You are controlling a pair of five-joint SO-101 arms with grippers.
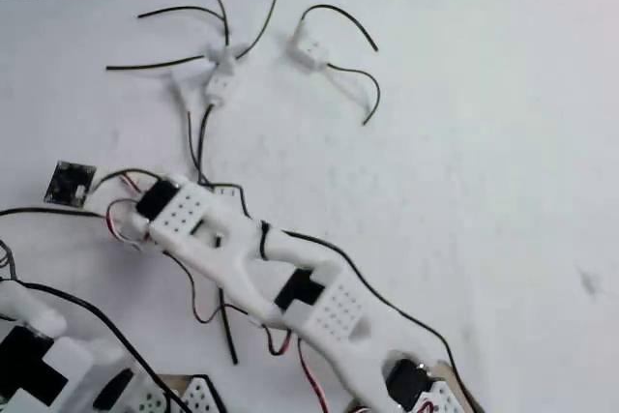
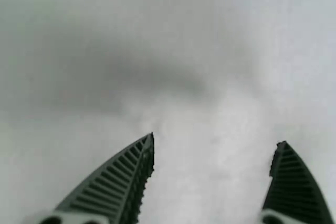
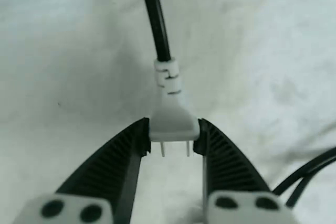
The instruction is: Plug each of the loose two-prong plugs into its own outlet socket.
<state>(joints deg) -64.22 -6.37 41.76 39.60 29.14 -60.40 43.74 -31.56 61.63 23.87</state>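
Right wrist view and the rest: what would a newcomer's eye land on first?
First the white two-prong plug pinched in the right claw, black cord trailing off, prongs bare toward the camera. In the high view a white arm lies diagonally across the table, with one white outlet block and another among looping cords near its far side. The left claw hangs open over bare table.

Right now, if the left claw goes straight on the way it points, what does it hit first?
Most likely the bare white table. The left claw is open and holds nothing, and the line ahead of it runs onto tabletop. How far off that is, I can't judge.
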